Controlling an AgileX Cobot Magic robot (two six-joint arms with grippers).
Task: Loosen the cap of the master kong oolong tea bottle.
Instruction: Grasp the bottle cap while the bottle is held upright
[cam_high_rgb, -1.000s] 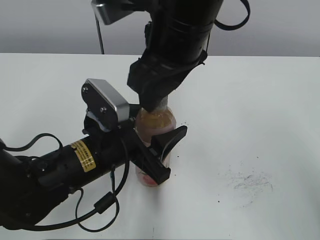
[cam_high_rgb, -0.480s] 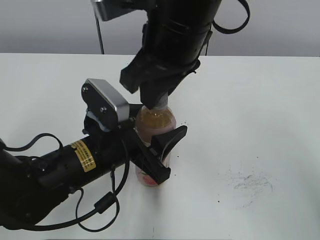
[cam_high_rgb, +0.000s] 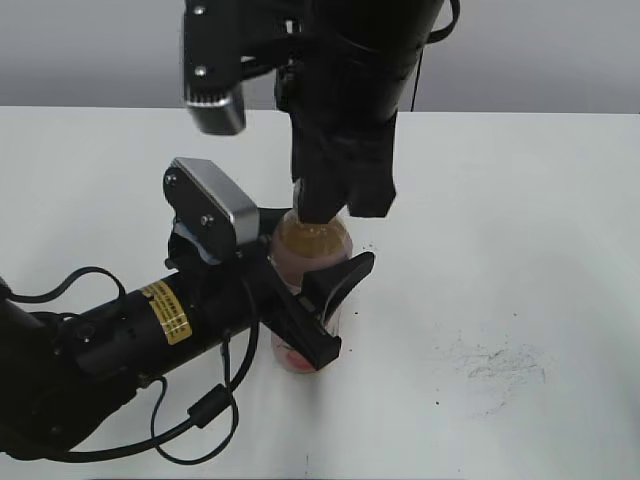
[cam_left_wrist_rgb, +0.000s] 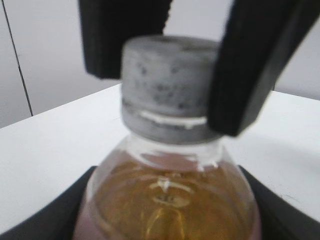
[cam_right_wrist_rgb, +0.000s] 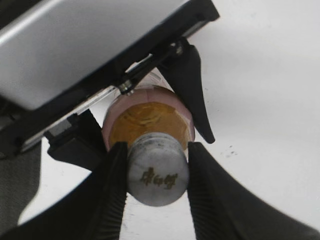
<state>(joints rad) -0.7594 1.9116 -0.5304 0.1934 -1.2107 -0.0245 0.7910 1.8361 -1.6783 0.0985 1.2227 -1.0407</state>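
Note:
The master kong oolong tea bottle (cam_high_rgb: 308, 250) stands upright on the white table, amber tea showing through its clear shoulder (cam_left_wrist_rgb: 170, 200). My left gripper (cam_high_rgb: 318, 310) is shut on the bottle's body, its black fingers on both sides. My right gripper (cam_right_wrist_rgb: 157, 172) comes down from above and is shut on the cap (cam_right_wrist_rgb: 157, 175), a light-grey ribbed cap with a dark mark on top. The cap also shows in the left wrist view (cam_left_wrist_rgb: 167, 90), clamped between the right gripper's black fingers. In the exterior view the cap is hidden behind the right gripper (cam_high_rgb: 330, 205).
The white table (cam_high_rgb: 520, 230) stretches to the right, with a patch of dark specks (cam_high_rgb: 495, 365) at the right front. The left arm and its cables (cam_high_rgb: 150, 340) lie across the front left. A grey wall stands behind the table.
The right wrist and gripper have turned about the bottle's axis while staying on the cap; its camera housing swung round to the left. The bottle and left arm have not moved.

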